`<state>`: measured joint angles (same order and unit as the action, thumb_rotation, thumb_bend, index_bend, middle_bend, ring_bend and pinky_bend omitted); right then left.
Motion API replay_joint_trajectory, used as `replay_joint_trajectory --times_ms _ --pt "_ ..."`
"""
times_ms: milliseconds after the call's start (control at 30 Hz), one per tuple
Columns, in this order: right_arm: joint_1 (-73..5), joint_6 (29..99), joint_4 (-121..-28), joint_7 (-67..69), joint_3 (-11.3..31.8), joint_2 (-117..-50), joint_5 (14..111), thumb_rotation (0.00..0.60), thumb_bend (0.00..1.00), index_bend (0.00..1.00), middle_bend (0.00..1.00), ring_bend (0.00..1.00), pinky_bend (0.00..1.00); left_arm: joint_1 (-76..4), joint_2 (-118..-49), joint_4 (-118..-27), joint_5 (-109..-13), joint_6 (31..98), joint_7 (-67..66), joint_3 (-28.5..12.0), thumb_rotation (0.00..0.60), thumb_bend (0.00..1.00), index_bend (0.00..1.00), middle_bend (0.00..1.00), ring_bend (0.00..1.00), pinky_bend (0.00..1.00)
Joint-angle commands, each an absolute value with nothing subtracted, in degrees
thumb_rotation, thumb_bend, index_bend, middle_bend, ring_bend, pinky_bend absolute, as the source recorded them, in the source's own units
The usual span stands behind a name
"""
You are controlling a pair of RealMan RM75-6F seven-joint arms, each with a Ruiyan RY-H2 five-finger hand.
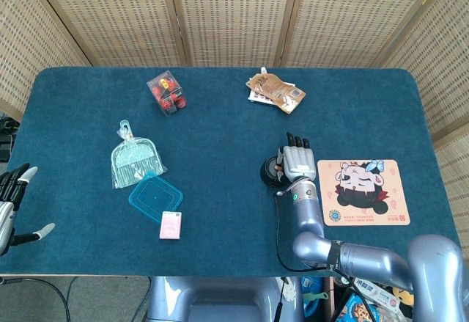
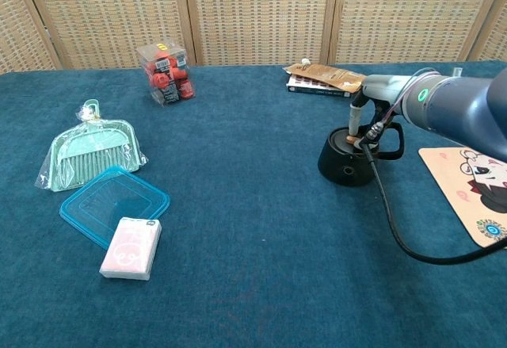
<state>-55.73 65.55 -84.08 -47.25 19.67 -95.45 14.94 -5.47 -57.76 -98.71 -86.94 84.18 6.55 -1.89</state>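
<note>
My right hand [image 1: 297, 159] lies low over the blue table [image 1: 220, 131], three fingers stretched forward and apart, just right of a black round-based object [image 1: 272, 172]. In the chest view the thumb and index finger reach down on either side of the wooden top of that black object [image 2: 348, 162]. A black cable runs from the wrist toward the table's front. My left hand [image 1: 15, 205] hangs off the table's left edge, fingers spread, holding nothing; only the head view shows it.
A cartoon mouse pad [image 1: 363, 191] lies right of the right hand. A brown pouch on a book [image 1: 275, 91] and a clear box of red items [image 1: 166, 93] sit at the back. A mint dustpan set [image 1: 134, 159], blue lid [image 1: 155, 198] and pink tissue pack [image 1: 171, 225] lie at the left.
</note>
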Motion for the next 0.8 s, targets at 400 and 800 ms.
replay_joint_trajectory --times_ms 400,800 --pt "-55.72 65.38 -83.57 -47.25 19.13 -95.74 16.19 0.600 0.58 0.64 0.00 0.00 0.00 -5.62 -57.95 -98.72 -86.79 83.94 6.23 -1.88 0.600 0.07 0.00 0.00 0.00 0.00" --pt "-54.83 67.03 -90.25 -44.31 21.26 -92.34 20.39 0.600 0.60 0.64 0.00 0.00 0.00 -5.62 -57.87 -98.71 -86.96 84.04 6.73 -1.87 0.600 0.07 0.00 0.00 0.00 0.00"
